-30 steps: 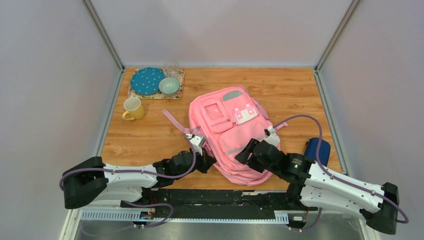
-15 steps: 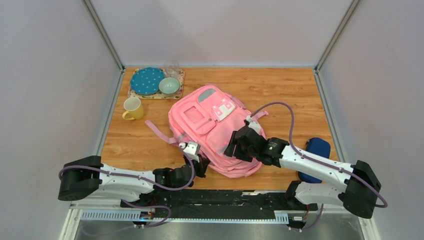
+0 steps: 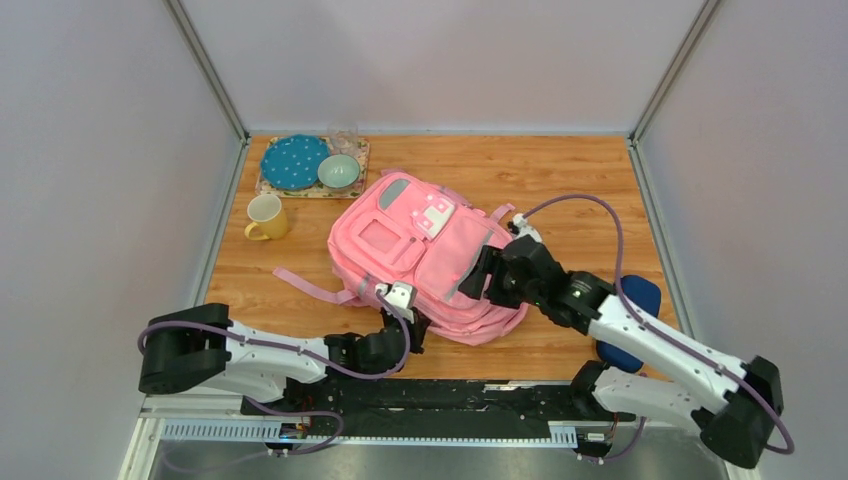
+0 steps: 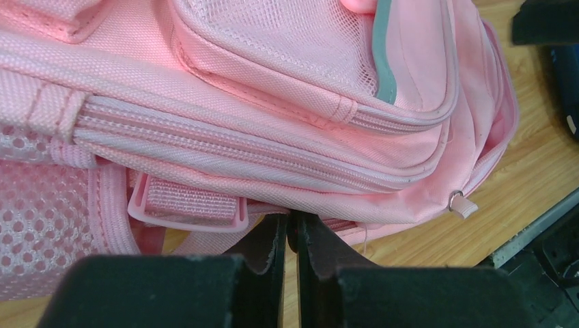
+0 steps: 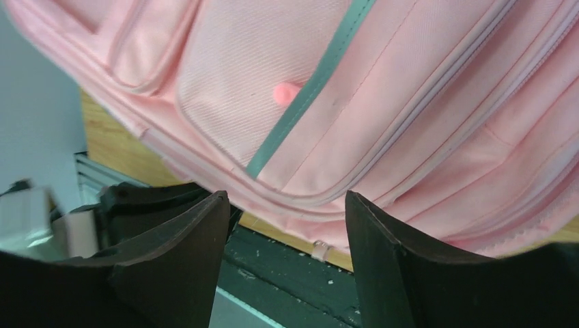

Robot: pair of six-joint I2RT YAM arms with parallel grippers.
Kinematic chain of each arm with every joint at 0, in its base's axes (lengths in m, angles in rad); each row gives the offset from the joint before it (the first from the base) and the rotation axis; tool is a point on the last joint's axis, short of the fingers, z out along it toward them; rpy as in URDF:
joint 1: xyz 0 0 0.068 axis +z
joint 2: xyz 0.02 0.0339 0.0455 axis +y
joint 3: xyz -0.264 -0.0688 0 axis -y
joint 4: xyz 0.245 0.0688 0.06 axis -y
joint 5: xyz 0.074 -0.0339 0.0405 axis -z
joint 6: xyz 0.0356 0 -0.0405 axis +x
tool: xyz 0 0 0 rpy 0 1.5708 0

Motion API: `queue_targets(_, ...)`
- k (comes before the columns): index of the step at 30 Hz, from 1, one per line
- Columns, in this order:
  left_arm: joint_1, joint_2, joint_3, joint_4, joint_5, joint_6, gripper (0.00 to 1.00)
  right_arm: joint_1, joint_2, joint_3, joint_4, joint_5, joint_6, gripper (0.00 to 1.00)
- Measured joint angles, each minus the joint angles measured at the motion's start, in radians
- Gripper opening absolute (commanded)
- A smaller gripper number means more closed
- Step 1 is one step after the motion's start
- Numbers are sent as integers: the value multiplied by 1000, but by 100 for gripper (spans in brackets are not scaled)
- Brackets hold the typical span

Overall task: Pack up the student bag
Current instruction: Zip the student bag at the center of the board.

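Top external first: the student bag (image 3: 425,260) lies flat, front pockets up, mid-table. Its long axis runs slantwise, top end away to the far left and bottom end toward my arms.

Left gripper (image 3: 405,318) sits right at the bag's near edge, with the bag directly ahead of the fingers. On the left wrist view the jaws are pinched almost together, only a sliver between them, and I can see nothing caught there. A strap buckle (image 4: 188,208) is just up-left of the fingertips.

Right gripper (image 3: 485,280) is over the bag's right flank, jaws spread wide and empty, with the grey-striped pocket filling the view beyond them.

What matters is the zip pull (image 4: 463,203). It hangs off the bag's near seam, well right of the left fingers. The right wrist view frames it between the open jaws, so I judge the right arm better placed.

The dark blue case (image 3: 640,295) waits behind the right arm.
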Motion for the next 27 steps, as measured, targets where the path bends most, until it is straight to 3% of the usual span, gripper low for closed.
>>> queue_targets(2, 1, 17, 8, 0, 16, 2, 7, 0, -109, -32, 5, -13, 9, 66)
queue_targets(3, 2, 23, 8, 2, 25, 2, 0, 0, -162, -53, 9, -21, 20, 65)
queue_targets(7, 40, 48, 7, 48, 113, 12, 0, 33, -360, -183, 8, -57, 109, 58)
queue_targets(12, 83, 97, 10, 137, 240, 73, 0, 151, -493, -302, -11, -56, 267, 49)
queue_targets(18, 93, 153, 68, 158, 341, 182, 0, 233, -461, -319, 5, 12, 386, 40)
queue_targets(27, 93, 138, 82, 145, 430, 321, 0, 283, -269, -290, -11, 116, 416, 38)
